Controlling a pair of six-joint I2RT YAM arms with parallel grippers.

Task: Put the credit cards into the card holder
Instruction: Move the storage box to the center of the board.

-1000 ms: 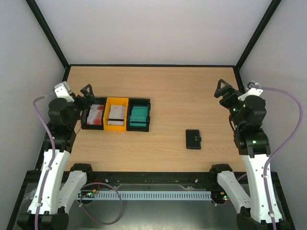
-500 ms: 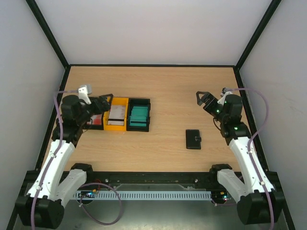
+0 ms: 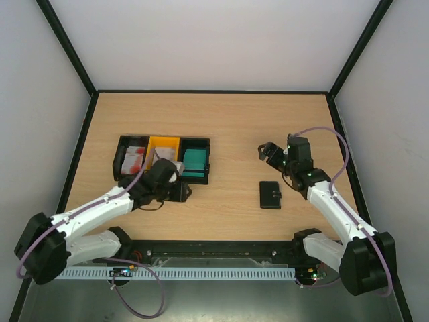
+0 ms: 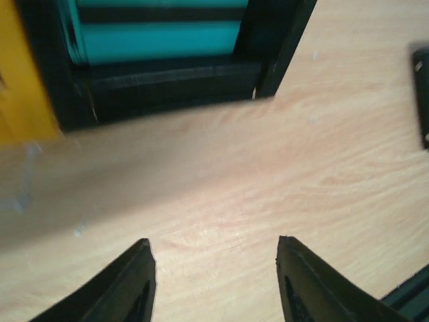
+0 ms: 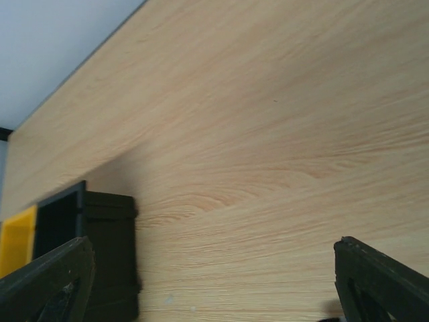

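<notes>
Teal credit cards (image 3: 195, 160) (image 4: 154, 40) fill the right black bin, red-and-white credit cards (image 3: 134, 159) lie in the left black bin, and white ones (image 3: 161, 155) sit in the yellow bin. The card holder (image 3: 270, 194) lies shut on the table right of middle, its edge (image 4: 422, 94) showing in the left wrist view. My left gripper (image 3: 185, 193) (image 4: 213, 243) hovers low over bare wood just in front of the teal bin, open and empty. My right gripper (image 3: 265, 151) (image 5: 211, 245) hangs open behind the card holder, facing the bins.
The three bins stand in a row at the left: black (image 3: 120, 164), yellow (image 3: 163, 176) (image 5: 17, 238) and black (image 3: 206, 168) (image 4: 167, 87) (image 5: 107, 255). Black frame rails edge the table (image 3: 268, 114). The arm bases sit along the near edge.
My left arm has swung from over the left bin down to the table in front of the teal bin. My right gripper has moved left and inward, toward the card holder.
</notes>
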